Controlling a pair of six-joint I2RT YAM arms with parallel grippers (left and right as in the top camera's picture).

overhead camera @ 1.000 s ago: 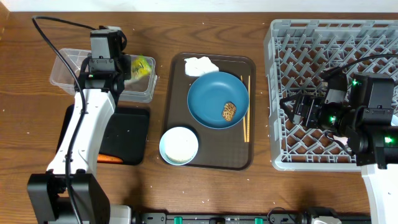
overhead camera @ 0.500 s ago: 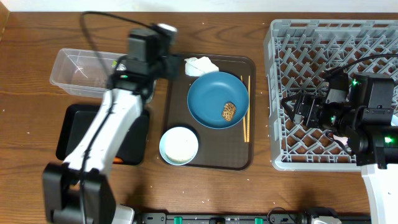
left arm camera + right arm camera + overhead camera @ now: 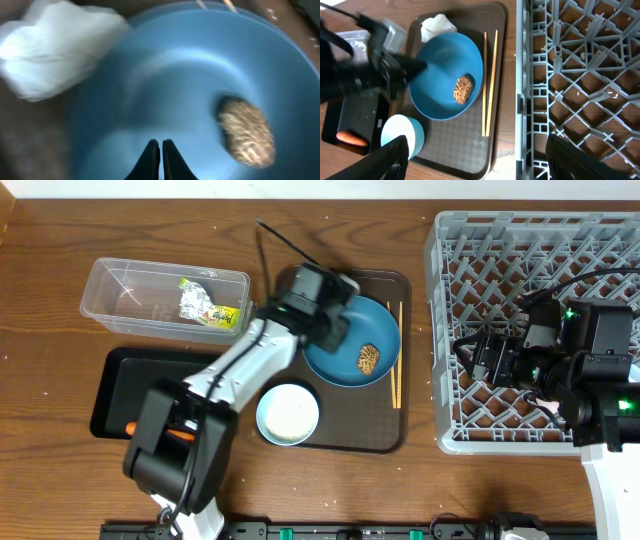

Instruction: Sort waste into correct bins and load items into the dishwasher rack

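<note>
Hovering over one blue plate [image 3: 200, 75], left gripper [image 3: 160, 143] was pinched together, one brown lump [image 3: 247, 132] lay inside, one napkin [image 3: 55, 50] beside, two chopsticks [image 3: 489, 85] alongside, right gripper [image 3: 477, 150] stood apart.

Blue plate [image 3: 378, 325] sitting upright, brown lump [image 3: 369, 358] lying inside, right of centre. Crumpled white napkin [image 3: 437, 26] lying just beside plate's far rim. Chopsticks [image 3: 396, 370] lying parallel along plate's right side. White bowl [image 3: 288, 413] standing near plate. Foil ball [image 3: 200, 305] lying in clear tub [image 3: 120, 280]. Carrot [image 3: 351, 137] lying in black tray [image 3: 105, 398]. Grey rack [image 3: 540, 240] sitting well apart, at right.
</note>
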